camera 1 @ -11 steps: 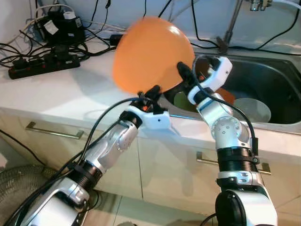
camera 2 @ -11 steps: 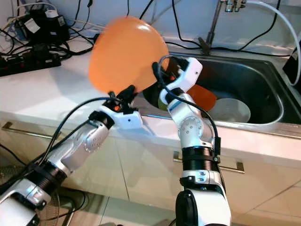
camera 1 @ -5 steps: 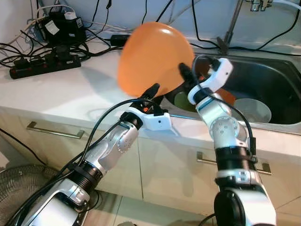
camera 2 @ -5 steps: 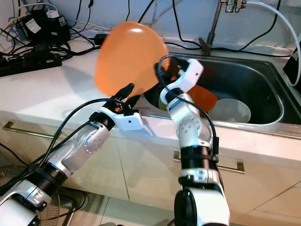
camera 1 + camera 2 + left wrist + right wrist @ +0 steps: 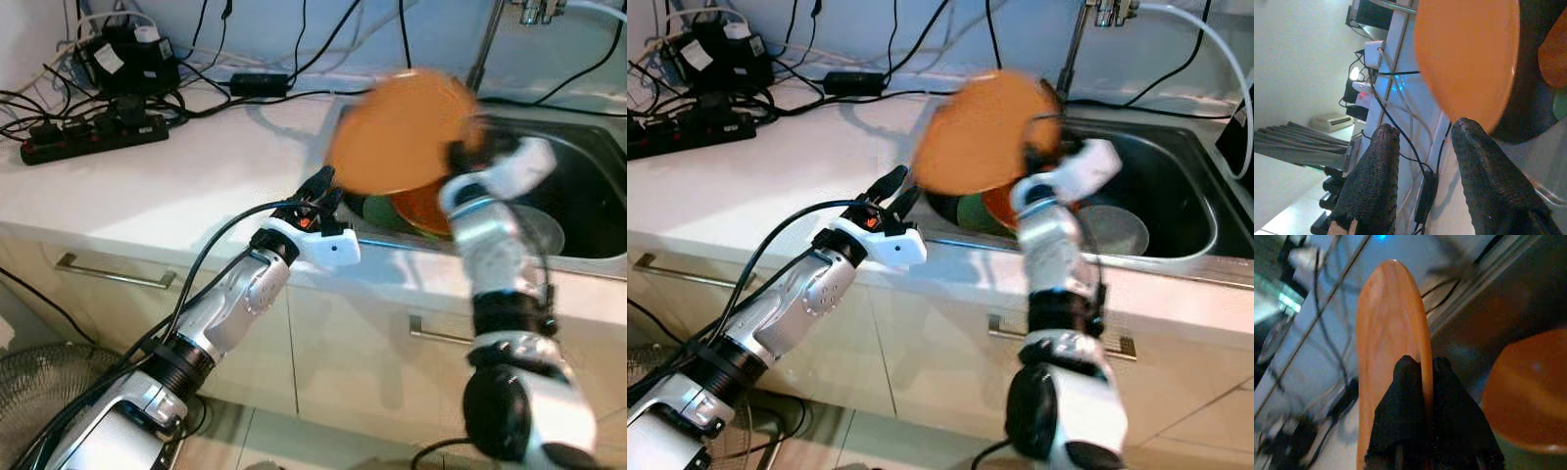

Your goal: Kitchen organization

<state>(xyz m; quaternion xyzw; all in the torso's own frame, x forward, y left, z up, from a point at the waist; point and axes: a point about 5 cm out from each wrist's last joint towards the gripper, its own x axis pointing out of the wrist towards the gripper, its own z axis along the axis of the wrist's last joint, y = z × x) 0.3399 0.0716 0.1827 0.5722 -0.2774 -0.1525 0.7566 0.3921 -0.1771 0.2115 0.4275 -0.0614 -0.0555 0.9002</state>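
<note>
I have swung the orange plate (image 5: 402, 132) right, off my left gripper (image 5: 323, 188), whose fingers now stand apart and empty at the near edge of the counter (image 5: 147, 186). My right gripper (image 5: 1418, 382) pinches the plate's rim above the sink (image 5: 588, 186).

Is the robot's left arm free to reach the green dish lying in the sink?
Probably yes: the left gripper is open at the sink's edge, the green dish just beyond; the orange plate hangs above in the right gripper.

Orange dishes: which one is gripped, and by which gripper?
The large orange plate, pinched at its rim by the right gripper over the sink. The other orange dish lies in the basin.
</note>
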